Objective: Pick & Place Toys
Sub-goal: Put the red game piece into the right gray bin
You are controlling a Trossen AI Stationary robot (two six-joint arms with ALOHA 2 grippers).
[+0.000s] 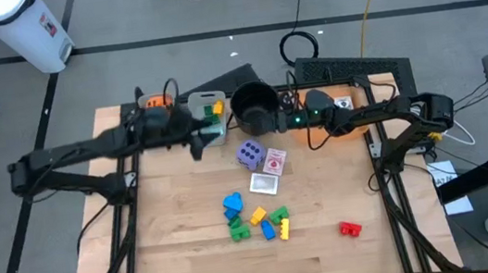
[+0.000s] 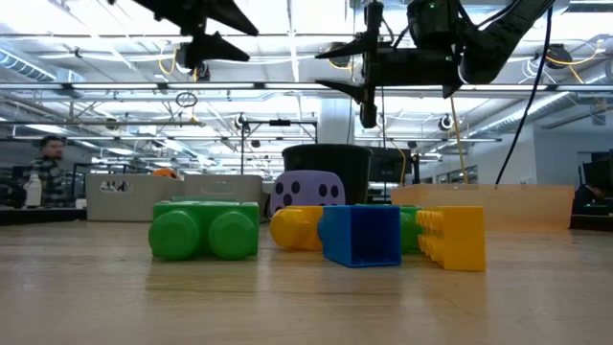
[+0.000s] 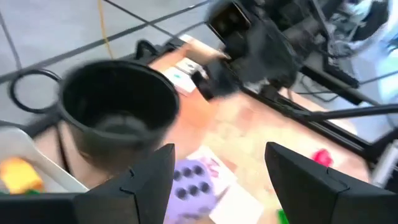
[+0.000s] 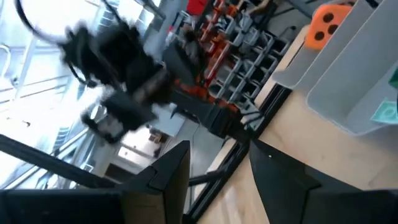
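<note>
**Both arms above the far half of the surface, between picks.** My left gripper [image 3: 219,152] hovers beside the bin [image 1: 208,97], jaws apart and empty. My right gripper [image 4: 219,149] waits at the near edge of the pot [image 1: 254,107], jaws likewise apart with nothing between them.

The step in hand, as I judge it, is the reach for the next toy. The purple die [image 1: 248,153] lies nearest, at 6 o'clock of the pot. The next move calls for lowering my right jaws squarely over it, wide enough to clear its faces, without nudging the cards just beside it.

Count on the surface, from the high view:
- one purple die
- two cards [image 1: 274,161], at 4 to 5 o'clock of the die
- eight blocks: a cluster of three blue [image 1: 232,203], two green [image 1: 238,231] and two yellow [image 1: 258,216] at 6 o'clock of the cards, and one red block [image 1: 349,228] apart at 3 to 4 o'clock of the cluster

Already binned: a yellow block [image 1: 216,108] with green beside it. An orange die [image 4: 329,22] sits in a grey bin.
</note>
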